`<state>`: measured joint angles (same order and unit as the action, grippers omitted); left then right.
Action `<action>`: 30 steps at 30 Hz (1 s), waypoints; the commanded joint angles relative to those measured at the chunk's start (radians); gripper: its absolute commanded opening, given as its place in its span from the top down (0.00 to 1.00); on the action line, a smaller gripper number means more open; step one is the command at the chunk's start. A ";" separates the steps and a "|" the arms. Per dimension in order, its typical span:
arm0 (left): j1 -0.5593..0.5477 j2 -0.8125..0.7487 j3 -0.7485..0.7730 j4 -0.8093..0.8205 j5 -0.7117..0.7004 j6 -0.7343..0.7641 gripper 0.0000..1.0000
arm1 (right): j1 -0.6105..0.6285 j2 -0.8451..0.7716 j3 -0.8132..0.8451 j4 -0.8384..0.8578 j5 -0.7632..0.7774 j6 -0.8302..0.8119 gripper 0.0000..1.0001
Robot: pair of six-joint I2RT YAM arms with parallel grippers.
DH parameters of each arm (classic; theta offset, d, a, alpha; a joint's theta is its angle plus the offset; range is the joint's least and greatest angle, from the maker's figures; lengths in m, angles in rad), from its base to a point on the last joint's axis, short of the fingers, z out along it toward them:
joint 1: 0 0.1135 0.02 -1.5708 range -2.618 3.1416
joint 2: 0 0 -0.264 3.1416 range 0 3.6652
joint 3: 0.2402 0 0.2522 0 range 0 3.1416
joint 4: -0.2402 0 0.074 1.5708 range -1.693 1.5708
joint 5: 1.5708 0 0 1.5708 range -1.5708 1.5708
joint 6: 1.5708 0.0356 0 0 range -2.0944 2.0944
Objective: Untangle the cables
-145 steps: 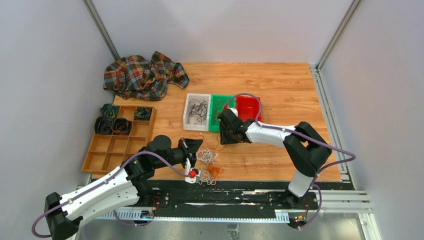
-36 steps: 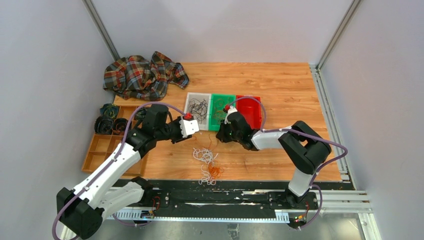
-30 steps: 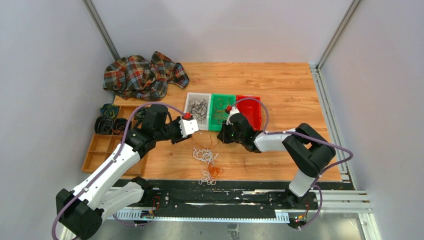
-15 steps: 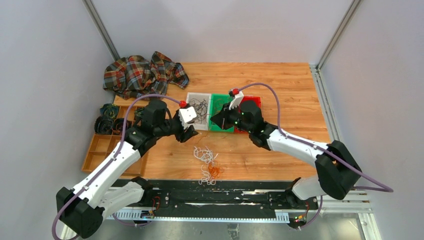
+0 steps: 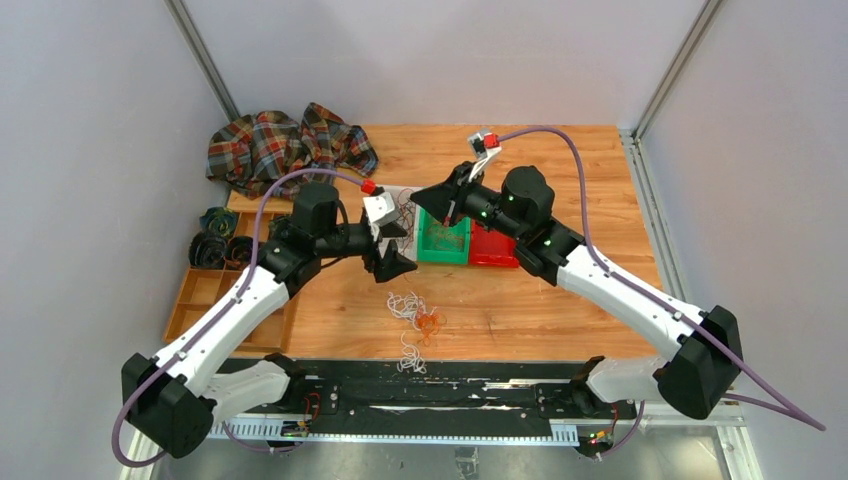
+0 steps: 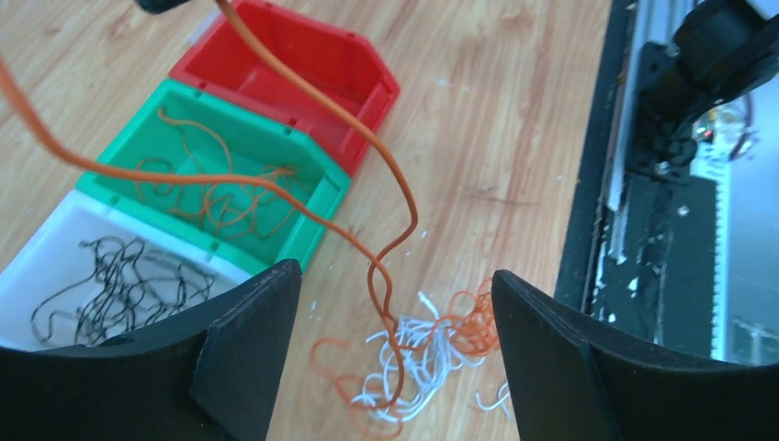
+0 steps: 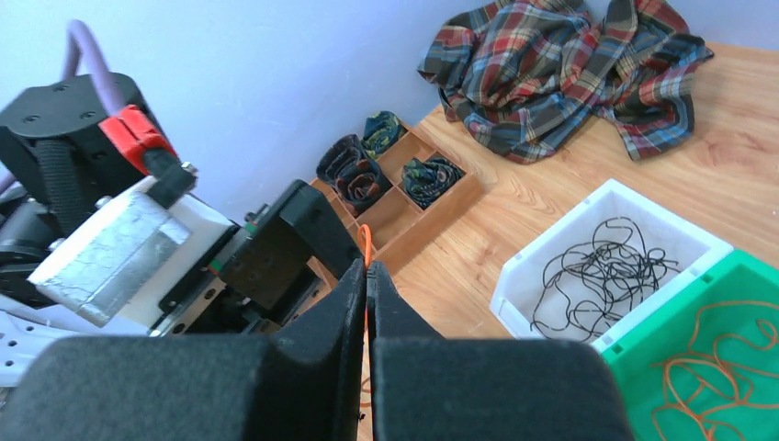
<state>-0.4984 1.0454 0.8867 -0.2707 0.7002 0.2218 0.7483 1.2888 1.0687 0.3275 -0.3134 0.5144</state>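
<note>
A loose heap of white and orange-brown cables (image 5: 415, 320) lies on the wooden table near the front edge. My right gripper (image 7: 366, 272) is shut on one orange cable (image 6: 401, 197), holding it high above the green bin (image 5: 446, 243). This strand hangs down in a curve into the heap (image 6: 432, 344). My left gripper (image 6: 395, 354) hovers open above the heap, and the hanging strand passes between its fingers (image 6: 241, 354) without touching them. In the top view the left gripper (image 5: 393, 258) sits just left of the right gripper (image 5: 424, 195).
A white bin (image 7: 588, 225) holds black cables, the green bin (image 6: 308, 184) holds orange ones, and the red bin (image 6: 363, 78) stands beside it. A wooden compartment tray (image 5: 205, 300) with dark coiled rolls is at the left. Plaid cloth (image 5: 285, 150) lies at the back left.
My right gripper has risen and swung back over the bins, drawing the orange cable up out of the heap. My left gripper has opened and risen a little.
</note>
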 commanded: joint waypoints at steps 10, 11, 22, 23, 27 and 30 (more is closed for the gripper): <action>-0.014 0.058 0.152 0.147 -0.048 -0.092 0.72 | 0.041 -0.017 0.148 -0.059 -0.024 -0.015 0.99; -0.014 0.063 0.169 0.143 -0.044 -0.094 0.85 | 0.043 -0.021 0.143 -0.057 -0.025 -0.018 0.99; -0.014 0.089 0.465 -0.120 0.024 0.070 0.99 | 0.043 -0.235 -0.251 0.099 0.160 -0.135 0.44; -0.014 0.090 0.485 -0.133 0.026 0.076 0.99 | 0.044 -0.248 -0.293 0.133 0.150 -0.146 0.44; -0.014 0.098 0.548 -0.174 0.051 0.072 0.99 | 0.051 -0.241 -0.392 0.290 0.030 -0.185 0.43; -0.014 0.107 0.583 -0.197 0.070 0.055 0.99 | 0.077 -0.185 -0.370 0.329 -0.024 -0.226 0.43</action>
<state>-0.5095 1.1366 1.4204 -0.3992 0.7250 0.2729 0.7860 1.0664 0.6788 0.4831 -0.2535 0.3672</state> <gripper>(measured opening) 0.023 0.574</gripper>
